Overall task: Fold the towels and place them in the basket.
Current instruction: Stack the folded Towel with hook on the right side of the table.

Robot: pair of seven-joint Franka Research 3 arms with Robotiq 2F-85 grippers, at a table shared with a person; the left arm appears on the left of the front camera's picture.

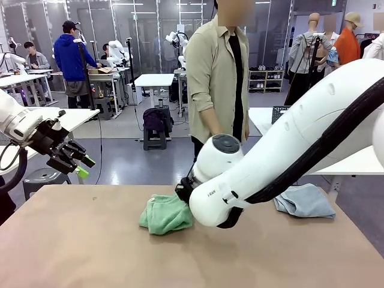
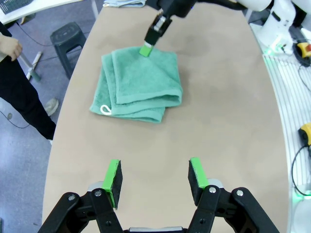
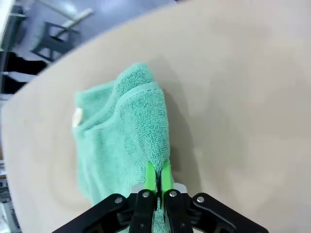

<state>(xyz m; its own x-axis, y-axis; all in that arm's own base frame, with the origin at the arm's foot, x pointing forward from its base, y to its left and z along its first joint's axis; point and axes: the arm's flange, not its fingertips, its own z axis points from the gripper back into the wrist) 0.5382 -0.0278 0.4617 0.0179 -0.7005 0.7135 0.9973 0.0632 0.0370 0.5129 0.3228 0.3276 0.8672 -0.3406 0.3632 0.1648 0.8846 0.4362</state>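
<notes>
Item: green towel (image 2: 141, 85), folded in loose layers, white tag loop at one corner, lying near the middle of the surface (image 1: 84, 240).

Item: right claw (image 3: 158, 175), pads pinched tight on one edge of the green towel, a thin ridge of terry between them.

Item: left claw (image 2: 156, 177), jaws apart and holding nothing, hovering off the left side of the surface, well apart from the towel.

Item: blue-grey towel (image 1: 305, 201), crumpled near the far right edge, untouched.

Risks, as judged: the pinch takes only a narrow strip of cloth, so a lift may slip free or pull the top layer alone and undo the fold. A drag toward the far edge could push the bundle off.

Room: bare surface lies on all sides of the green towel. A person (image 1: 219, 78) stands at the far side; the right arm (image 1: 288, 156) crosses the middle.
</notes>
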